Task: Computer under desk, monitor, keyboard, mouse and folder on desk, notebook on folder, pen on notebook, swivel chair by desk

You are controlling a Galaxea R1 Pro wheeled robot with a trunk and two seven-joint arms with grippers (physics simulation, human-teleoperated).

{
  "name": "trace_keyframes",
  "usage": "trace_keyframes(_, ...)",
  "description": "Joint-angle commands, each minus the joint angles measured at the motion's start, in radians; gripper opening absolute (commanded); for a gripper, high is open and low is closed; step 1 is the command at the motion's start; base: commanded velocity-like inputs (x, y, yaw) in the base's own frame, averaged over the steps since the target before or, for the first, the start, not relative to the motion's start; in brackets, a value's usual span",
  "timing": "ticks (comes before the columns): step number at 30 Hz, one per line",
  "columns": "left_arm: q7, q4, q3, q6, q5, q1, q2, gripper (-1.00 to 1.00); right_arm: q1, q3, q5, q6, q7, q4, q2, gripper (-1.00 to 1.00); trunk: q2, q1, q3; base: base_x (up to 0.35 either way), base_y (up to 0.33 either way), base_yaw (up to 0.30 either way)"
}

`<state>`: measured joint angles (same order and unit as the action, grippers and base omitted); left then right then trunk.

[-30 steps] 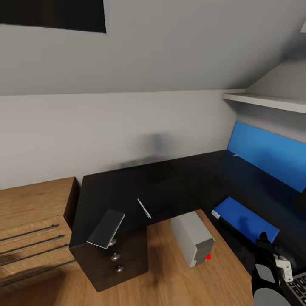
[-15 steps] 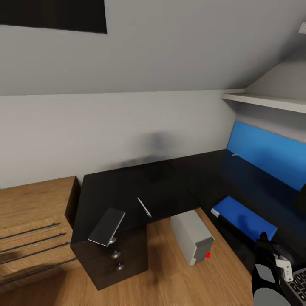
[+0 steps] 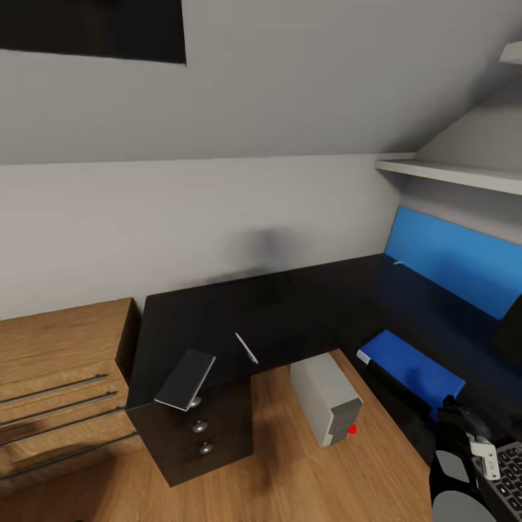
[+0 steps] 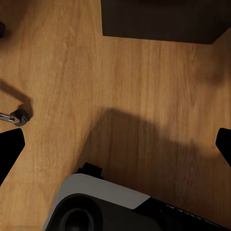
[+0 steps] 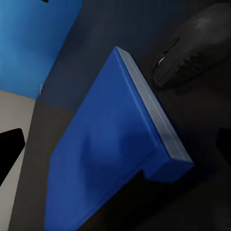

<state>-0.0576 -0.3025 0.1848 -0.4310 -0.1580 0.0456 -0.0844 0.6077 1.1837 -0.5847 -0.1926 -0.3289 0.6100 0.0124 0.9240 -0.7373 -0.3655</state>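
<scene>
The folder point(image 3: 412, 370) is lying flat on the right wing of the L-shaped desk point(image 3: 290, 312), glossy black top, its long axis running along that wing from the inner corner toward the robot. In the right wrist view the folder point(image 5: 106, 149) shows a pale strip along one short edge, and the mouse point(image 5: 192, 57) sits just beside that edge on the dark desktop. No readable writing on any of it.

Out from there: a corner of the keyboard point(image 3: 507, 471) sits at the lower right, the computer point(image 3: 328, 399) stands on the wood floor point(image 3: 304, 471) in the desk's nook (red dot on its front face), a pen point(image 3: 246, 348) lies on the desk's left wing, and a grey notebook point(image 3: 185, 380) hangs partly over the front edge above the drawer unit point(image 3: 199, 435) with round knobs. A low oak chest point(image 3: 58, 377) stands to the left. Grey sloped wall, a shelf point(image 3: 449, 172) upper right, a blue panel point(image 3: 453, 261) behind the desk.

The right gripper point(image 3: 464, 428) hovers near the folder, fingertips point(image 5: 9, 144) wide apart with nothing between them. The left gripper point(image 4: 115, 144) faces the floor, fingers spread too.
</scene>
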Motion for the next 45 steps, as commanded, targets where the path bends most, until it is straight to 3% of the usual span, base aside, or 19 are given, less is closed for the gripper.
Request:
trace_keyframes(1, -0.002, 0.0, -0.004, -0.003, -0.008, 0.0, 0.0, 1.0, 0.001, 0.004, -0.01, 0.002, -0.009, 0.0, 0.001, 1.0, -0.006, 0.004, 0.002, -0.002, 0.0, 0.0)
trace_keyframes(15, -0.002, 0.0, -0.004, -0.003, -0.008, 0.0, 0.0, 1.0, 0.001, 0.002, -0.009, 0.003, -0.011, 0.0, 0.001, 1.0, -0.104, 0.058, 0.046, 0.0, 0.0, 0.0)
trace_keyframes(20, -0.002, 0.0, -0.004, -0.003, -0.008, 0.0, -0.001, 1.0, 0.001, -0.028, -0.008, 0.02, -0.013, 0.036, 0.004, 1.0, -0.104, 0.058, 0.046, 0.0, 0.0, 0.0)
trace_keyframes(26, -0.002, 0.0, -0.004, -0.003, -0.008, 0.0, -0.001, 1.0, 0.001, -0.056, -0.005, 0.145, -0.013, 0.144, 0.019, 1.0, -0.104, 0.058, 0.046, 0.0, 0.0, 0.0)
trace_keyframes(31, -0.001, 0.0, -0.004, -0.002, -0.008, 0.0, -0.001, 1.0, -0.002, -0.059, 0.014, 0.282, -0.018, 0.243, 0.05, 1.0, -0.104, 0.058, 0.046, 0.0, 0.0, 0.0)
trace_keyframes(33, -0.001, 0.0, -0.004, -0.002, -0.008, 0.0, 0.0, 1.0, -0.015, -0.059, 0.045, 0.323, -0.025, 0.281, 0.065, 1.0, -0.104, 0.058, 0.046, 0.0, 0.0, 0.0)
trace_keyframes(35, -0.001, 0.0, -0.004, -0.001, -0.008, 0.0, 0.0, 1.0, -0.037, -0.06, 0.112, 0.369, -0.058, 0.329, 0.087, 1.0, -0.104, 0.058, 0.046, 0.0, 0.0, 0.0)
trace_keyframes(37, -0.001, 0.0, -0.004, -0.001, -0.008, 0.0, 0.0, 1.0, -0.044, -0.06, 0.152, 0.392, -0.089, 0.351, 0.101, 1.0, -0.104, 0.058, 0.046, 0.0, 0.0, 0.0)
trace_keyframes(39, -0.001, 0.0, -0.005, -0.002, -0.008, 0.0, 0.0, 1.0, -0.051, -0.061, 0.243, 0.429, -0.175, 0.388, 0.131, 1.0, -0.104, 0.058, 0.046, 0.0, 0.0, 0.0)
trace_keyframes(42, -0.001, 0.0, -0.005, -0.002, -0.008, 0.0, -0.001, 1.0, -0.056, -0.061, 0.355, 0.449, -0.273, 0.409, 0.153, 1.0, -0.104, 0.058, 0.046, 0.0, 0.0, 0.0)
trace_keyframes(43, -0.001, 0.0, -0.005, -0.002, -0.008, 0.0, -0.001, 1.0, -0.058, -0.061, 0.422, 0.453, -0.325, 0.414, 0.162, 1.0, -0.104, 0.058, 0.046, 0.0, 0.0, 0.0)
trace_keyframes(44, -0.001, 0.0, -0.005, -0.002, -0.008, 0.0, -0.001, 1.0, -0.059, -0.061, 0.457, 0.455, -0.351, 0.415, 0.162, 1.0, -0.104, 0.058, 0.046, 0.0, 0.0, 0.0)
trace_keyframes(45, -0.001, 0.0, -0.005, -0.002, -0.008, 0.0, 0.0, 1.0, -0.06, -0.062, 0.531, 0.457, -0.401, 0.416, 0.162, 1.0, -0.104, 0.058, 0.046, 0.0, 0.0, 0.0)
